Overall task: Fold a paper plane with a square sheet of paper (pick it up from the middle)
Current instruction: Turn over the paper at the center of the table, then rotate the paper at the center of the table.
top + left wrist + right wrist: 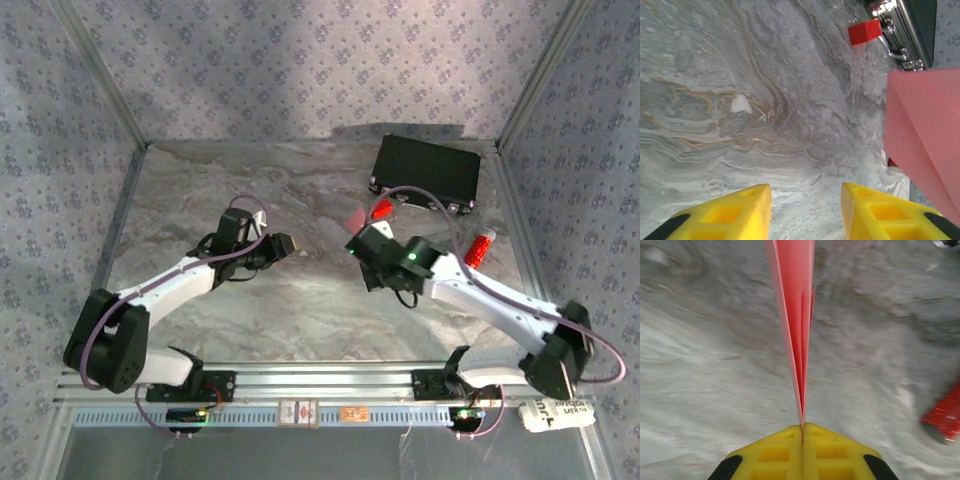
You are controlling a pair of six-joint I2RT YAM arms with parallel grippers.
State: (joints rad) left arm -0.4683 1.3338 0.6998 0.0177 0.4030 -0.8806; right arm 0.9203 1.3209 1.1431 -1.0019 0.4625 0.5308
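My right gripper [802, 426] is shut on the salmon-pink paper [795, 315], which is folded into several layers. It stands edge-on and points away from the fingers, held above the table. In the top view a small part of the paper [357, 217] shows just beyond the right gripper [363, 240], near the table's middle right. My left gripper [806, 192] is open with nothing between its yellow fingers, low over the marble. The paper [922, 130] hangs to its right with a slanted crease across it. The left gripper [285, 243] faces the right one across a gap.
A black case [425, 170] lies at the back right, and its latches [890, 30] show in the left wrist view. A small red block [382, 209] [864, 32] sits in front of the case. A red-and-white tube [481, 248] [945, 415] lies to the right. Patterned walls enclose the table.
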